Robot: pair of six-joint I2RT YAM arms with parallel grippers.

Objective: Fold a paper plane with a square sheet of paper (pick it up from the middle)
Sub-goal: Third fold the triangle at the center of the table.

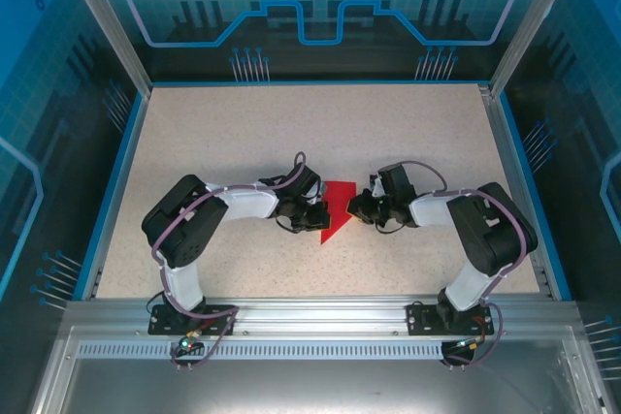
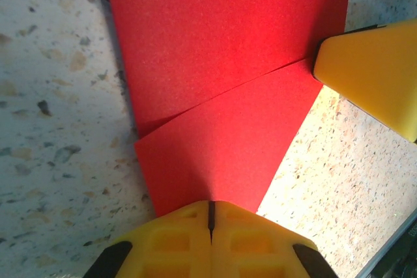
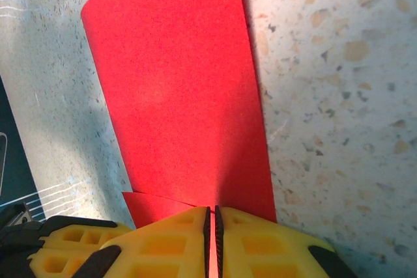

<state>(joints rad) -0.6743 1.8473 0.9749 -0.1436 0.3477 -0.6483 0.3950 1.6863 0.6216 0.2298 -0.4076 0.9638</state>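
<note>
Left gripper [image 2: 210,208] is pressing closed fingers against the creased red paper sheet [image 2: 221,63]; right gripper [image 3: 212,213] is at its opposite edge, fingers slightly open.

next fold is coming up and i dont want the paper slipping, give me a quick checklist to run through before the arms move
1. Left gripper pinching the thin red creased paper sheet: cannot tell. It is shut, with its tips at the sheet's edge.
2. Right gripper shut on the sheet: not yet. It is slightly open, red showing between its fingers.
3. Grippers on opposite sides of the sheet: ok.
4. Folded flap lying flat on the layer beneath: ok.
5. Sheet resting on the speckled table, well inside its edges: ok.
</note>
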